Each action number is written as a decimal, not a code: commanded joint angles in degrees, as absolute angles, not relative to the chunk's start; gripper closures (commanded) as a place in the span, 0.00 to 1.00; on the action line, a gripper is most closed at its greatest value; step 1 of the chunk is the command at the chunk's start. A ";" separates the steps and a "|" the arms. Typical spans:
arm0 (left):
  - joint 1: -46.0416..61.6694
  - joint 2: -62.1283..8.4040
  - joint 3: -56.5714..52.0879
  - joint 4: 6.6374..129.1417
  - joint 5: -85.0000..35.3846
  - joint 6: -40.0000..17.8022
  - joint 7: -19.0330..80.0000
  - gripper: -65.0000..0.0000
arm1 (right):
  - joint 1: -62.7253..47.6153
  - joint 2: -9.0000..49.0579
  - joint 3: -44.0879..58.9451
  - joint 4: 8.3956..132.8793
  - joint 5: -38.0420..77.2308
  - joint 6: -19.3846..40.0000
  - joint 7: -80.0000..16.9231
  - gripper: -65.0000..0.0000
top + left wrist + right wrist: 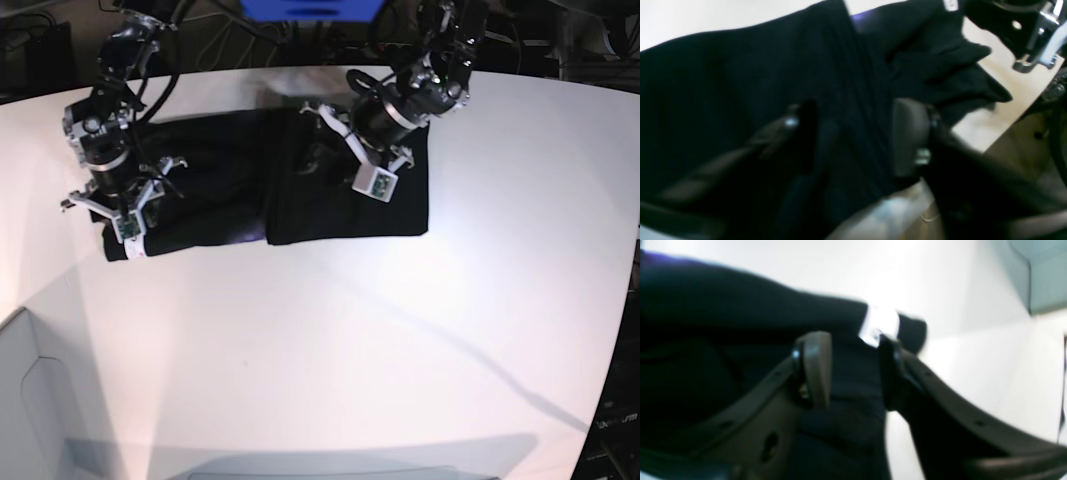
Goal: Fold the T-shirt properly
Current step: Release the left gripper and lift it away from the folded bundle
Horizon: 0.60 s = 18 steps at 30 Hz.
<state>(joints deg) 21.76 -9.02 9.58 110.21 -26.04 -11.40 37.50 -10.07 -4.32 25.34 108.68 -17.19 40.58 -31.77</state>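
black T-shirt [270, 185], folded (partly), lying flat

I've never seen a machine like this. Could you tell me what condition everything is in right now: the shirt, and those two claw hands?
T-shirt: lying flat on the white table, partly folded into a wide dark band.
Right gripper: jaws apart, black cloth below them, not pinched.
Left gripper: over the shirt, nothing between its open fingers.

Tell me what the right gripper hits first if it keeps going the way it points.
Most likely the T-shirt: black cloth lies right ahead of the right gripper's parted fingers, with the table beyond. The blur hides the exact depth.
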 commanded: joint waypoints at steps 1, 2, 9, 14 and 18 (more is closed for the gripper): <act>22.20 -9.36 7.78 111.96 -26.51 -11.47 36.18 0.66 | -8.84 -4.00 26.33 109.93 -16.66 40.00 -30.99 0.56; 22.64 -9.36 5.85 112.40 -26.51 -11.47 36.26 0.73 | -8.40 -4.09 27.30 109.93 -16.66 40.00 -31.16 0.54; 28.00 -8.66 -14.73 113.19 -26.59 -12.00 36.26 1.00 | -5.23 -4.44 34.77 109.49 -16.66 40.00 -31.16 0.44; 29.05 -8.66 -26.77 113.10 -26.59 -12.18 36.26 1.00 | -3.30 -4.44 35.91 105.71 -16.66 40.00 -31.16 0.44; 28.70 -8.66 -33.36 113.10 -26.59 -12.18 36.26 1.00 | -2.59 -4.44 35.91 101.32 -16.66 40.00 -31.16 0.44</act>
